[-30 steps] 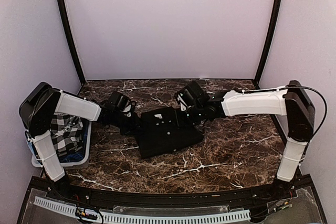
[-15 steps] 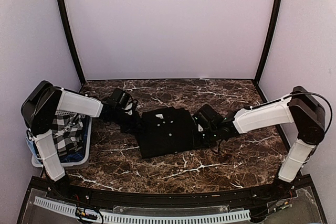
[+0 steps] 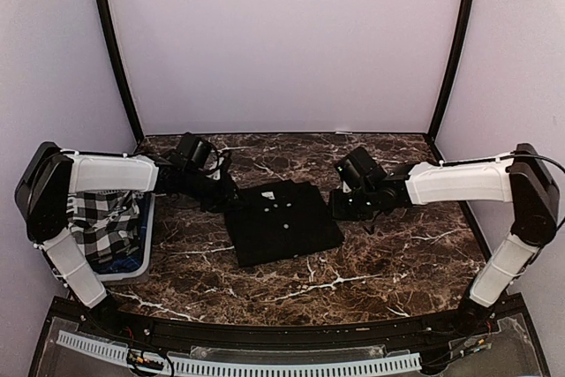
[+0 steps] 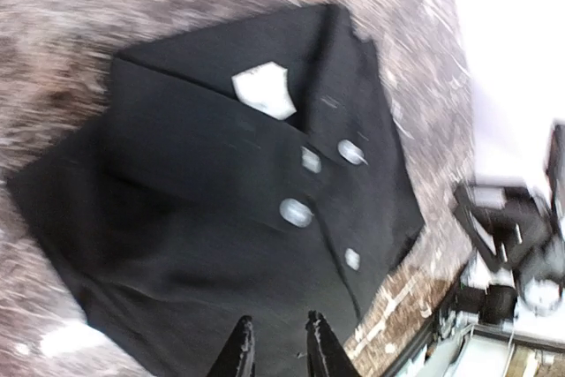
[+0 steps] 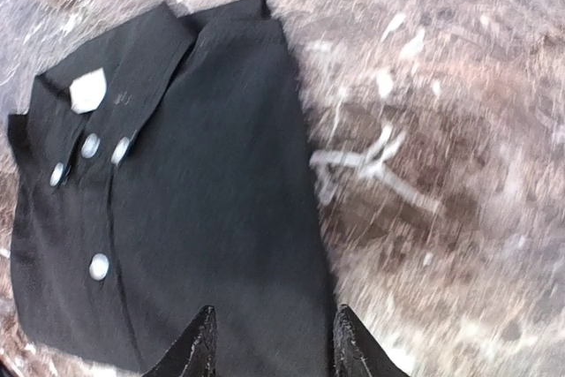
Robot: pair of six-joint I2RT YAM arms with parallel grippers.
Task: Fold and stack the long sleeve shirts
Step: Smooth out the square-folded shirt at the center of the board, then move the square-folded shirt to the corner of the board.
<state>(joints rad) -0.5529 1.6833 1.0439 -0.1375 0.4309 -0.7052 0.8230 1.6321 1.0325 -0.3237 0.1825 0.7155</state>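
R gripper (image 3: 338, 206) moved beside black shirt (image 3: 282, 223) (folded).

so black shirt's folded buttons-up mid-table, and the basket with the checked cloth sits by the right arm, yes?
No: the basket with the checked cloth sits by the left arm, as the top view shows. The rest is right: the black shirt lies folded, buttons up, in the middle of the table.

The black long sleeve shirt (image 3: 282, 222) lies folded flat, pale buttons up, on the table (image 3: 397, 253).
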